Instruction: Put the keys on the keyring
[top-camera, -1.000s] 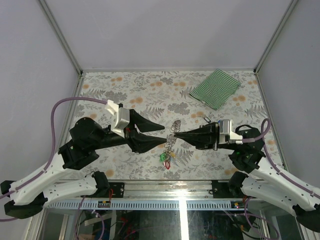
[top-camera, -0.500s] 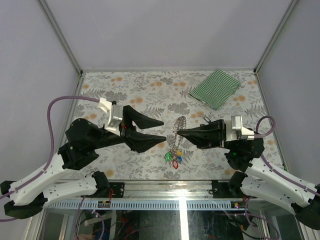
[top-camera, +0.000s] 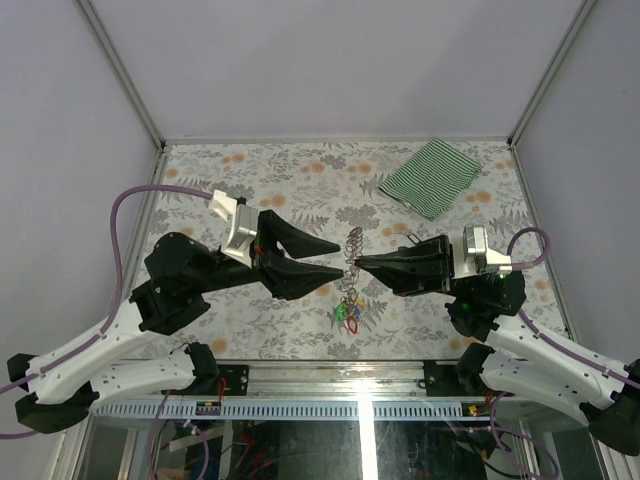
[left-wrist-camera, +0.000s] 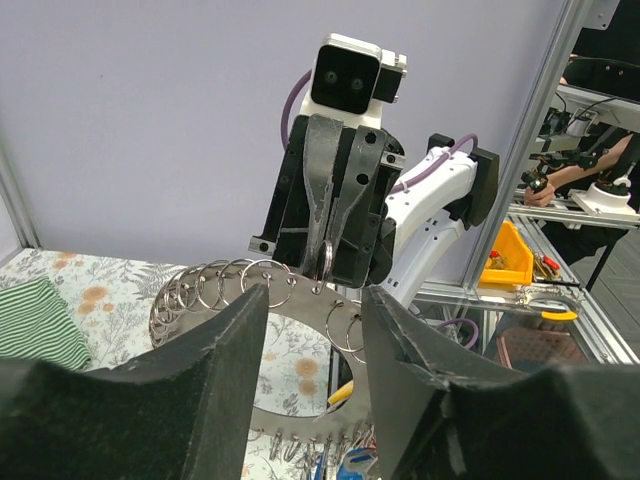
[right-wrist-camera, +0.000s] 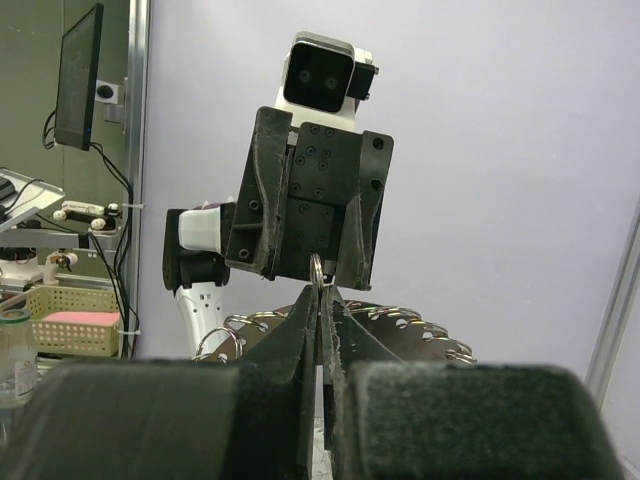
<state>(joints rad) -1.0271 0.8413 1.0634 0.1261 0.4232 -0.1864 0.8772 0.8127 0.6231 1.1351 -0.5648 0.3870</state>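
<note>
The keyring (top-camera: 354, 248) is a flat grey metal ring hung with many small wire loops, held edge-up above the table. My right gripper (top-camera: 358, 263) is shut on its rim, a small loop poking up between the fingertips (right-wrist-camera: 320, 290). Several keys (top-camera: 347, 313) with red, green and blue tags dangle from its lower edge; blue and red tags (left-wrist-camera: 345, 465) peek below the ring. My left gripper (top-camera: 339, 256) is open, facing the right one, its fingers (left-wrist-camera: 225, 350) framing the keyring (left-wrist-camera: 300, 300) without touching it. From the right wrist, the keyring (right-wrist-camera: 410, 335) spreads behind the fingertips.
A green-striped cloth (top-camera: 430, 176) lies at the table's back right, and also shows in the left wrist view (left-wrist-camera: 35, 325). The floral tabletop (top-camera: 250, 180) has metal frame posts at its corners.
The left gripper drew back to the left, then came forward again to the keyring. The right gripper carried the keyring and hanging keys slightly right and stayed shut.
</note>
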